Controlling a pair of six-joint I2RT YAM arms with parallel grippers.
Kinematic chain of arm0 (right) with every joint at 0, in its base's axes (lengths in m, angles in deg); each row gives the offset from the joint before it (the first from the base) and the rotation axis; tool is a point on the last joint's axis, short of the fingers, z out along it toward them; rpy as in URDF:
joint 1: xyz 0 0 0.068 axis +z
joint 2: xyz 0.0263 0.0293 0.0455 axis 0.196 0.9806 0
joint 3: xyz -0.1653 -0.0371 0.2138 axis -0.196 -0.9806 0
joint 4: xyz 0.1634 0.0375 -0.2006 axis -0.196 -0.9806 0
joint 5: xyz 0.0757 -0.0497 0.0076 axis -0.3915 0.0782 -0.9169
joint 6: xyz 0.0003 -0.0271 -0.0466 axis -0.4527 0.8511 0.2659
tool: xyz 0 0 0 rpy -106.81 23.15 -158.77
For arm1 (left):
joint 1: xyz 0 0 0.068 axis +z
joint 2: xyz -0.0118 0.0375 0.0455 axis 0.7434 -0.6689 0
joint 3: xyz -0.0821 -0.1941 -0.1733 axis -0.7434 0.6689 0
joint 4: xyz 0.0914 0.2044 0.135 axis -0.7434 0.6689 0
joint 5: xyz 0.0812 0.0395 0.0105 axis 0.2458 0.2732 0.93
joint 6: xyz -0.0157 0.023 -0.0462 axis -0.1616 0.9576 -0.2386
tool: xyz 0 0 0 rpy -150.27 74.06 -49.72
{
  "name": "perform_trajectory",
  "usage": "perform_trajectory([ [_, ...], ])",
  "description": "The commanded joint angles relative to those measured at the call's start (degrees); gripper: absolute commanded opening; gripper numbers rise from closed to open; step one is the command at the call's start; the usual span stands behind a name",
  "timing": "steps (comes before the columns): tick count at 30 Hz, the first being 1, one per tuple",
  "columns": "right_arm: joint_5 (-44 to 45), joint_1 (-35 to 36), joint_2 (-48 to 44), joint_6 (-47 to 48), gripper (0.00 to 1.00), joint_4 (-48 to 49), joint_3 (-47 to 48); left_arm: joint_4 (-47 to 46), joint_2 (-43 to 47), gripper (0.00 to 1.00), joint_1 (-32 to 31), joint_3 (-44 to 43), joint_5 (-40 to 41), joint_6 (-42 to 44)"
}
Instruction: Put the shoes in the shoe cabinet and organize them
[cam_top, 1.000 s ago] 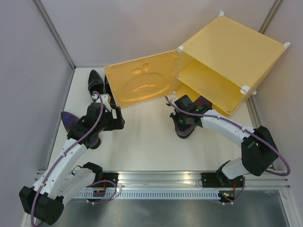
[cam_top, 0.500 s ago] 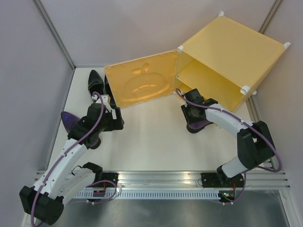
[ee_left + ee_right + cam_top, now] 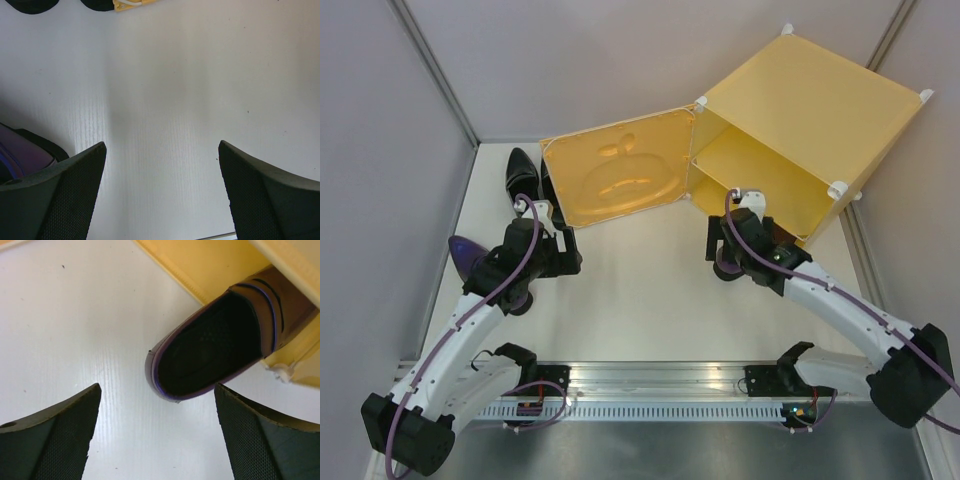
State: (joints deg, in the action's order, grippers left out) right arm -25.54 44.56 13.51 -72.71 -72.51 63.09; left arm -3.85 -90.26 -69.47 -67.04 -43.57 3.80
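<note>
We see the right gripper [image 3: 157,390], jaws spread wide, above a glossy dark purple pointed shoe [image 3: 210,347].
Its toe sits in the lower compartment of the large yellow plastic cube cabinet [image 3: 800,110], its heel out on the white table [image 3: 640,300]. Our left gripper [image 3: 161,150], jaws also spread and empty, hangs near left, just beside the second purple shoe [image 3: 468,255]. Two glossy black shoes [image 3: 523,172] lie far left by the open apple-embossed door [image 3: 620,180].

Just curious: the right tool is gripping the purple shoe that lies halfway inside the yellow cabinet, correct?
No. The right tool is open, not gripping: in the right wrist view its fingers stand apart, clear of the purple shoe, which lies halfway inside the yellow cabinet.
</note>
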Motion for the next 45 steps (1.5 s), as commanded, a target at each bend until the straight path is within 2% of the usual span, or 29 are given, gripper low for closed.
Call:
perform_trajectory([
  [1, 18.5, 7.7, -3.9, -19.8, 0.98, 2.1, -4.7, -1.5, 0.7, 0.95, 0.5, -0.1, 1.5, 1.0],
  [7, 30.6, 16.3, -1.7, -35.5, 0.98, -4.2, -6.2, -1.6, 1.5, 0.95, 0.6, -0.2, 1.4, 0.5],
  [8, 32.7, 17.0, -0.7, -40.7, 0.98, -5.2, -6.0, -1.5, 1.7, 0.95, 0.5, -0.2, 1.5, 0.5],
  [10, 34.6, 18.8, 2.3, -48.2, 0.98, -7.5, -5.6, -1.6, 2.4, 0.95, 0.5, -0.2, 1.4, 0.3],
  [14, 35.9, 20.8, 7.5, -53.8, 0.98, -8.0, -5.4, -0.7, 4.3, 0.95, 0.5, -0.5, 0.4, 0.3],
  [18, 37.7, 21.3, 12.6, -66.6, 0.98, -10.9, -5.5, -0.7, 5.7, 0.95, 0.5, 0.3, 1.4, 0.3],
  [22, 40.2, 21.3, 18.3, -71.7, 0.98, -11.4, -5.5, -1.2, 5.2, 0.95, 0.5, 1.2, 1.6, 0.0],
  [31, 43.3, 19.4, 30.0, -76.9, 0.98, -15.6, 0.1, -1.2, 5.4, 0.95, 0.5, 1.6, 2.5, 0.3],
  [39, 42.3, 14.9, 34.1, -69.2, 0.97, -6.5, 0.0, -1.2, 5.4, 0.95, 0.5, 1.8, 3.4, 0.3],
  [42, 41.6, 14.2, 36.1, -68.4, 0.95, -5.0, 0.3, -1.2, 5.1, 0.95, 0.5, 1.7, 3.4, 0.3],
  [45, 41.5, 13.9, 37.1, -68.2, 0.88, -4.2, -0.1, -1.2, 4.9, 0.95, 0.6, 1.8, 3.4, 0.3],
])
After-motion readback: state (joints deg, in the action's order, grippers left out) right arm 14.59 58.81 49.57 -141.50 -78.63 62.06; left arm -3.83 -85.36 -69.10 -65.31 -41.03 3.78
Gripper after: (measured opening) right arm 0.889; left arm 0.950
